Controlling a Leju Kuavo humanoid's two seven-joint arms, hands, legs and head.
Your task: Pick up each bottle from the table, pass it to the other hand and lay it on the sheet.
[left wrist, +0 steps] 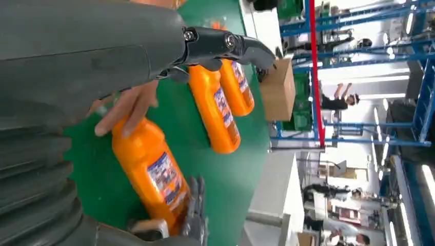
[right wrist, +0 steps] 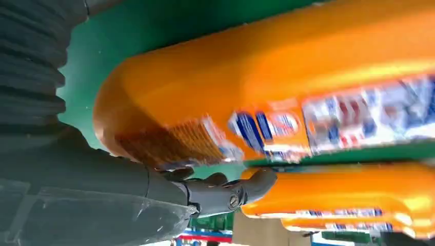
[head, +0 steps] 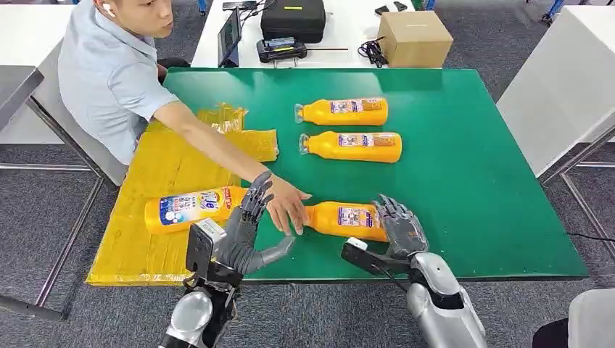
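Best closed the right hand's [head: 401,226] spread fingers squarely round the near bottle [head: 347,219] (person's hand [head: 286,205] on its neck), left hand [head: 243,233] open alongside.

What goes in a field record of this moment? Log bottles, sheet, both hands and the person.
bottles on green table: three orange ones lying flat: far bottle, middle bottle, near bottle
bottle on sheet: one, lying on the yellow sheet
right hand: at the near bottle's base end; grip cannot be told
left hand: raised, fingers apart, holding nothing
person's hand: resting on the near bottle's neck end
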